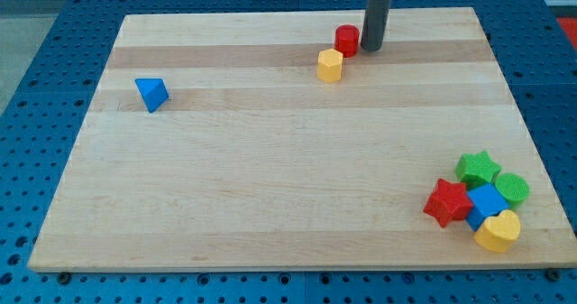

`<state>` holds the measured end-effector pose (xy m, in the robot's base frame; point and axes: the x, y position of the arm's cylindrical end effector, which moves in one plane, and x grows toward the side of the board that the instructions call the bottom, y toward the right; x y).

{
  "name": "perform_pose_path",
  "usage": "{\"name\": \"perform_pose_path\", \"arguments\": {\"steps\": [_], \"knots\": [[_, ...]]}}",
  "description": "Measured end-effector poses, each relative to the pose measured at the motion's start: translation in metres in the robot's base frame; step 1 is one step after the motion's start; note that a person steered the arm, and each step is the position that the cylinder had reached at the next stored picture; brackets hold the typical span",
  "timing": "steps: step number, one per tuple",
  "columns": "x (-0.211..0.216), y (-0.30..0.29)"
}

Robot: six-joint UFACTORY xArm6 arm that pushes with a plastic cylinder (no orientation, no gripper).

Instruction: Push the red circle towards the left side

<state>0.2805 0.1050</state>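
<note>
Red and glossy, the red circle [347,41] is a short cylinder near the view's top edge of our pale wooden board [270,178]. Our tip [371,48], a bare dark rod holding nothing, stands just beside its right flank, seemingly touching. A yellow hexagon [330,65] sits against the circle's lower left. Far left lies a blue triangle [151,94]. At bottom right cluster a red star [447,202], green star [476,168], green circle [512,188], blue cube [488,202] and yellow heart [498,231].

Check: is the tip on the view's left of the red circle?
No, my tip sits just on the view's right of the red circle.
</note>
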Motion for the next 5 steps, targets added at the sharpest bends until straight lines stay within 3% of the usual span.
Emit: {"name": "perform_pose_path", "arguments": {"steps": [5], "knots": [[0.000,-0.063]]}}
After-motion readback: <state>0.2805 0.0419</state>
